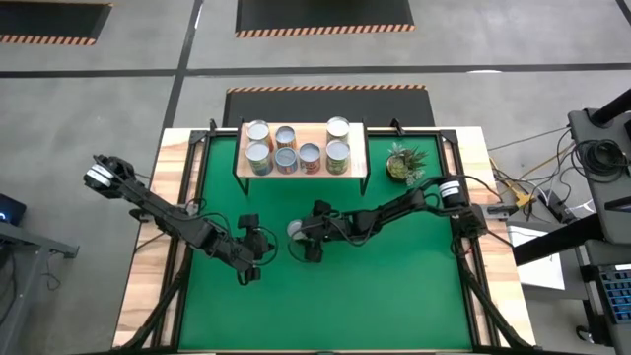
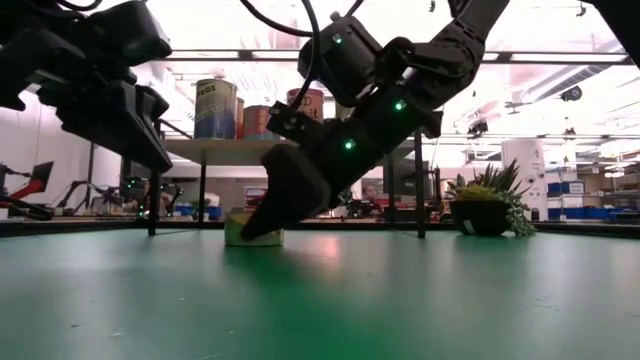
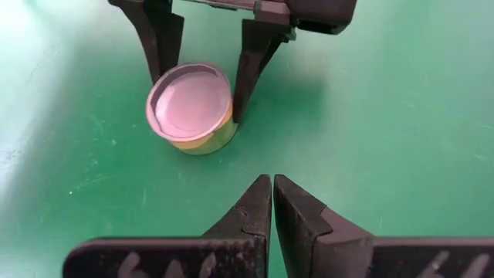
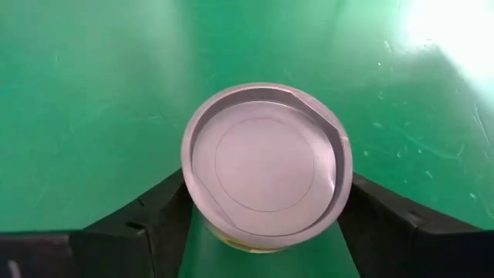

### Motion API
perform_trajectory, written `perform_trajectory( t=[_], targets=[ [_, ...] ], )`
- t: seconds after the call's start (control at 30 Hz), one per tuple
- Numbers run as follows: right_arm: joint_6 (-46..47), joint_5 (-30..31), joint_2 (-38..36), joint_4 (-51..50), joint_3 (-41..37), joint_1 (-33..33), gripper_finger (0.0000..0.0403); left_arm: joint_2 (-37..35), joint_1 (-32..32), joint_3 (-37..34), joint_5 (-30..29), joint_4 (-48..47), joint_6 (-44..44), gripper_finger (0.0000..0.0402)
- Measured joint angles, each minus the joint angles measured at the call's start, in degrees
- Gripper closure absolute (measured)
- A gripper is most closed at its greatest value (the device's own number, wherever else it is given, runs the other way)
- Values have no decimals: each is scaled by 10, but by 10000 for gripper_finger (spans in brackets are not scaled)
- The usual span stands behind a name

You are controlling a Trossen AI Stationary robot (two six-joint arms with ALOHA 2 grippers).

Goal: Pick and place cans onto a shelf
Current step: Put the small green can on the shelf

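A low can (image 4: 262, 166) with a silver top and a yellowish wall stands upright on the green table (image 1: 394, 286), left of centre. My right gripper (image 1: 301, 240) reaches in from the table's right and is part open around this can (image 3: 189, 108). My left gripper (image 3: 272, 189) hovers shut a little to the can's left, above the table, holding nothing. Several other cans (image 1: 296, 148) stand on the shelf (image 1: 359, 163), a light-wood board on black legs at the table's far edge. My right gripper has the can's round wall between its two fingers, one finger (image 4: 154, 208) on each side (image 3: 231, 120). The fingers slant down from the table's right side. The can stands upright with its base on the table (image 2: 252, 240).
A small potted plant (image 1: 404, 163) stands right of the shelf at the far edge. Open green table lies toward the near edge. The two grippers are close together near the can.
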Motion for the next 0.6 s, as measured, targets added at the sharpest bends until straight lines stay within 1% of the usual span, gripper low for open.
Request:
perform_trajectory(
  t=[0.1, 0.2, 0.43, 0.53, 0.6],
  targets=[
    [-13, -8, -19, -28, -1, 4, 136, 0, 0, 0, -1, 2, -2, 402],
    [-20, -15, -66, -74, -7, 11, 122, 0, 0, 0, -1, 3, -4, 402],
    [-28, -12, -228, -179, -64, 19, 122, 0, 0, 0, -1, 8, -4, 402],
    [-13, -9, -300, -213, -103, 6, 123, 0, 0, 0, -1, 9, -4, 402],
    [3, 3, -343, -241, -125, -4, 123, 0, 0, 0, -1, 13, -4, 402]
  ],
)
